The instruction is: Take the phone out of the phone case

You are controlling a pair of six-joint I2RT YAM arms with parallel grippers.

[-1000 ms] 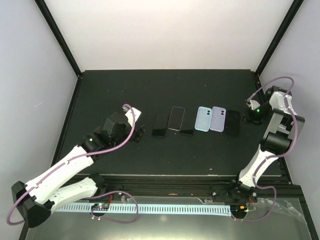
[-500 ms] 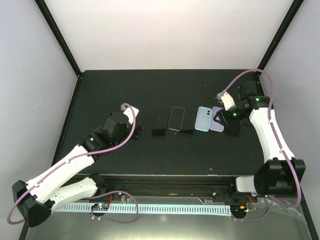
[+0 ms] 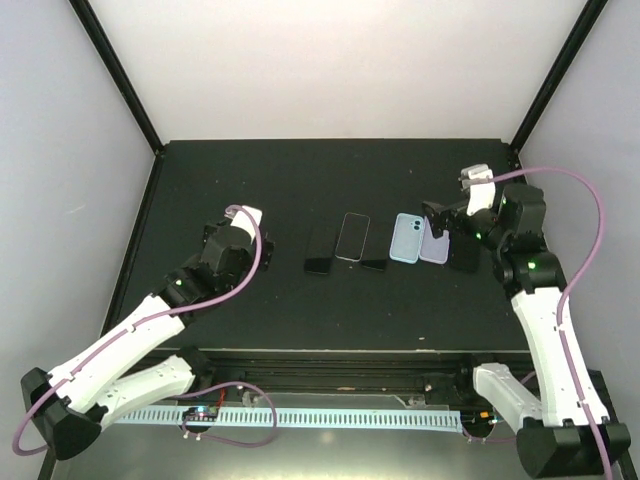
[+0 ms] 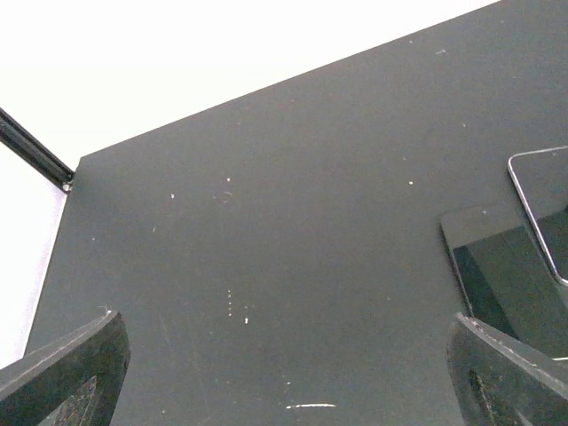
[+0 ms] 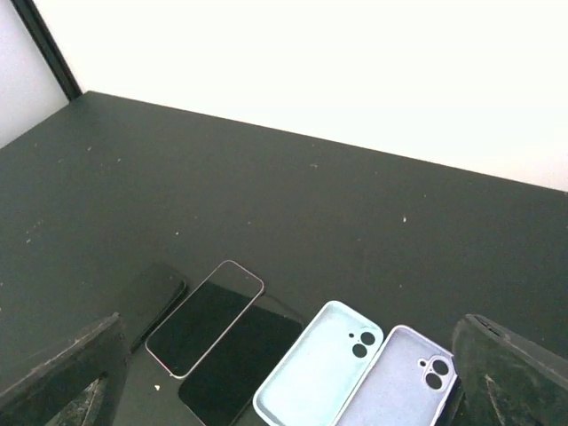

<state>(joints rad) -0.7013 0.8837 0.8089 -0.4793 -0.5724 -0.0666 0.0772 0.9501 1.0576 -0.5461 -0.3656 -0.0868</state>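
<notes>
Black tabletop [image 3: 300, 175] carried row of handsets, laid flat and side by side, presumably for easy reach. Well left of row, left gripper [image 3: 226, 240] hovered, fingers spread, holding nothing. Lying bare: dark phone [image 3: 320, 250], silver-edged phone [image 3: 352, 237], second dark phone [image 3: 374, 263]. Next, light-blue case [image 3: 406, 238] and lilac case [image 3: 433, 250] lay touching; phone inside either not discernible. Above lilac case, right gripper [image 3: 441, 222] hung with fingers wide apart, likely lining up for grasp. At right end, black slab [image 3: 465, 252], unidentifiable.
</notes>
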